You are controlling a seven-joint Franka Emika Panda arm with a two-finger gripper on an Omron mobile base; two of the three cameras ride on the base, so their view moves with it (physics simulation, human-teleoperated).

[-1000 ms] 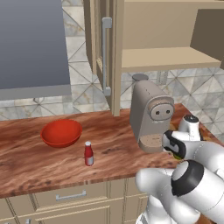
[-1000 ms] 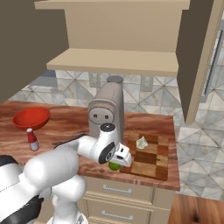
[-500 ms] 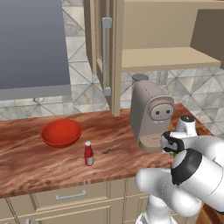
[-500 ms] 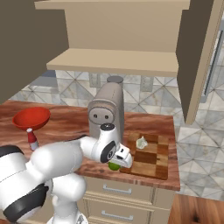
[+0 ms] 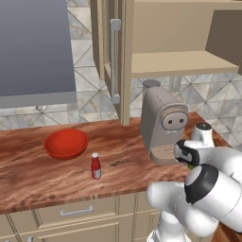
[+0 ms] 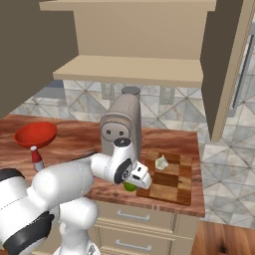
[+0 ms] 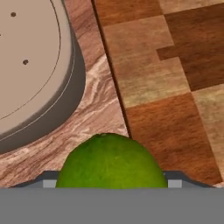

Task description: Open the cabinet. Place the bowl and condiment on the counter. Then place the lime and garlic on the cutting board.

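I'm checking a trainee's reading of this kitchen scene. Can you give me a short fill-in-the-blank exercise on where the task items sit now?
1. The garlic lies on the ____.
2. The condiment stands upright on the counter, in front of the red ____.
3. The green fruit at the tool is the ____.
4. The cabinet door stands ____.

Missing words: cutting board; bowl; lime; open

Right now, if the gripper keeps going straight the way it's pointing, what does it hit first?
The gripper points down with the lime between its fingers, over the left edge of the cutting board. Going straight on, it would likely meet that board edge first, though the lime may touch before the fingers; depth is unclear.
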